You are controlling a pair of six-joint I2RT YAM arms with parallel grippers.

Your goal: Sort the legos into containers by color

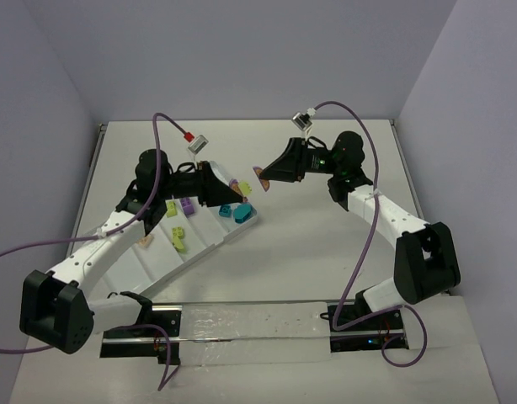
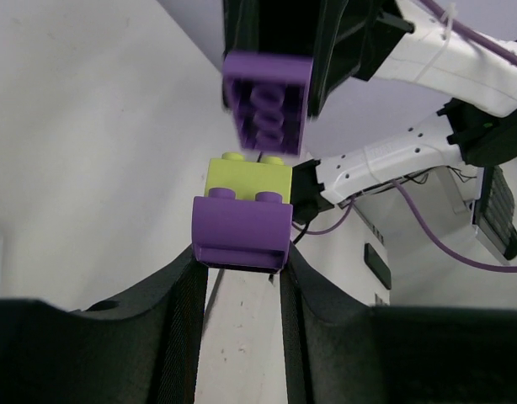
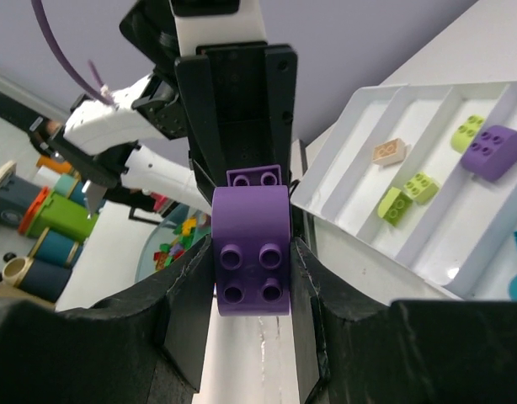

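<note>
Two grippers meet nose to nose over the middle of the table (image 1: 326,252), just beyond the far right end of the white compartment tray (image 1: 149,268). The left gripper (image 2: 241,259) is clamped narrow on a purple-and-lime pair (image 2: 246,210), with the purple half in the grip and the lime half seated on its far side. The right gripper (image 3: 252,271) pinches its own purple brick (image 3: 252,261). From the left wrist, that brick hangs right at the lime half. Touching or just apart, I cannot tell.

Here's the danger. If these pieces are stuck together, a pull from both sides could free them with a jerk and flick one onto the table or off it. Nobody grips the lime half, so it looks likeliest to drop. And a two-colour pair fits no single compartment as it stands.

The left arm (image 1: 115,236) and right arm (image 1: 393,219) both reach forward and angle inward, grippers held up off the table, level and aimed at each other. Down in the tray sit a beige brick (image 3: 389,150), lime bricks (image 3: 406,195), a purple piece (image 3: 494,151) and teal pieces (image 1: 226,210).
</note>
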